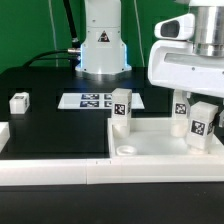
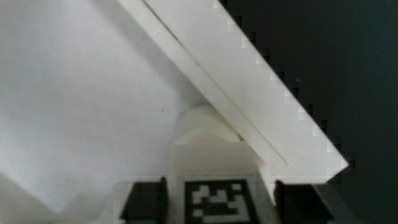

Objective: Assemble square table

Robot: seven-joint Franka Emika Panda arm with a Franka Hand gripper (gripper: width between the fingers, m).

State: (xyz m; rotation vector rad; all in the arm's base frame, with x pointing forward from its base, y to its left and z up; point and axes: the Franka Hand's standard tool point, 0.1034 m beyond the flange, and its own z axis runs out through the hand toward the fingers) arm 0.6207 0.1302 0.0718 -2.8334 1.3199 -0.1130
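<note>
Four legs show. The gripped leg [image 1: 197, 122] [image 2: 217, 196] stands upright on the top [image 1: 152, 143] [image 2: 71, 110], near its edge at the exterior view's right, tag facing out. The gripper [image 1: 197, 114] [image 2: 217, 203] hangs straight over it. In the wrist view its dark fingers [image 2: 146, 203] lie against both sides of the leg with no gap showing, so they are partly closed and clamp it. The top's raised rim [image 2: 240, 85] runs just past this leg. A second leg [image 1: 121, 108] stands upright at the top's corner toward the exterior view's left. A third leg [image 1: 19, 100] rests on the black table [image 1: 50, 130], well apart from the top. The marker board [image 1: 92, 100] lies between the third leg and the second.
</note>
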